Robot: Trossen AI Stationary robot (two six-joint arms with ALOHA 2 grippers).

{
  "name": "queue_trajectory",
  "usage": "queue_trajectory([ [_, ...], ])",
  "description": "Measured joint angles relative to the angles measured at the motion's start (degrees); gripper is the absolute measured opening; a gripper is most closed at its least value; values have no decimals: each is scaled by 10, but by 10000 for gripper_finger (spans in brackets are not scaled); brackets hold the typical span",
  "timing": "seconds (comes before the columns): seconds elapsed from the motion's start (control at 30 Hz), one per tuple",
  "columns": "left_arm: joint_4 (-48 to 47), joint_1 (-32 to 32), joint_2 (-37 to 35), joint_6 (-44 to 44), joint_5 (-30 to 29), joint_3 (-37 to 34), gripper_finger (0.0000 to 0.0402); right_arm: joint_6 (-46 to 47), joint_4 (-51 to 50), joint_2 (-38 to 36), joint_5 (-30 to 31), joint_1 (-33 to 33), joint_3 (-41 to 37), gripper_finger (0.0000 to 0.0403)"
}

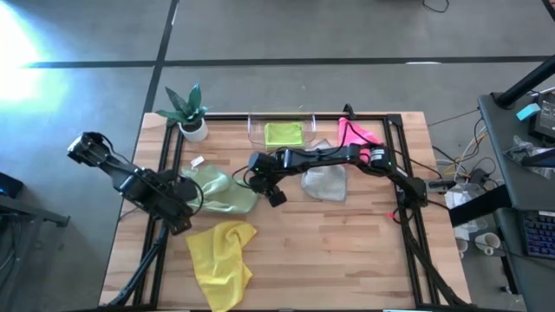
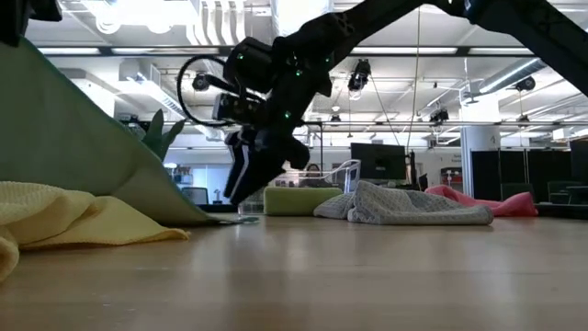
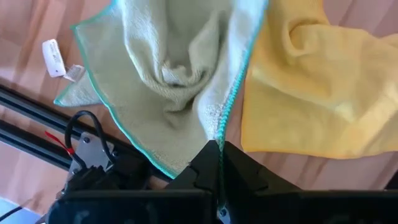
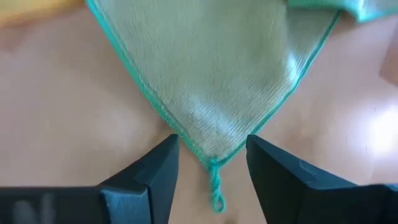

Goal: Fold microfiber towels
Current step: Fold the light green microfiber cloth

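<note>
A pale sage green towel (image 1: 221, 192) with a teal hem lies left of centre. Its near left part is lifted by my left gripper (image 3: 219, 152), which is shut on it. My right gripper (image 4: 211, 168) reaches in from the right, tipped down and open. Its fingers stand on either side of the towel's right corner (image 4: 211, 155), where a small loop lies on the wood, and they touch nothing. A yellow towel (image 1: 221, 253) lies crumpled at the near left. A grey towel (image 1: 325, 182) lies at centre and a pink one (image 1: 355, 132) at the far right. A lime green towel (image 1: 284, 133) sits in the tray. My left gripper pinches the sage towel's teal-stitched edge (image 3: 222, 127) between its two fingers, coming from above and pointing down. The cloth slopes from the fingers down to the table (image 2: 83, 147), where its right part rests. Whether one layer or several is held, I cannot tell.
A clear plastic tray (image 1: 256, 128) stands at the far edge beside a small potted plant (image 1: 188, 113). A white tag (image 1: 197, 162) lies by the sage towel. Black frame rails (image 1: 165, 156) run along the table's left and right sides. Bare wood (image 1: 347, 251) lies toward the near right.
</note>
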Motion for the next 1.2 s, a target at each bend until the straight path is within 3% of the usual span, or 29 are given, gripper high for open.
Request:
queue_trajectory([
  [0.3, 0, 3, -3, 0, -38, 10, 0, -15, 11, 5, -57, 15, -1, 166],
  [0.77, 0, 30, -4, 0, -107, 38, 0, -21, 39, 5, -77, 40, -2, 166],
  [0.93, 0, 31, -4, 0, -149, 61, 0, -21, 46, 5, -65, 40, -10, 166],
  [1.07, 0, 31, -4, 2, -165, 87, 0, -21, 48, 5, 7, 40, -12, 165],
  [1.2, 0, 31, -4, 3, -165, 103, 0, -18, 48, 5, 25, 34, -12, 156],
])
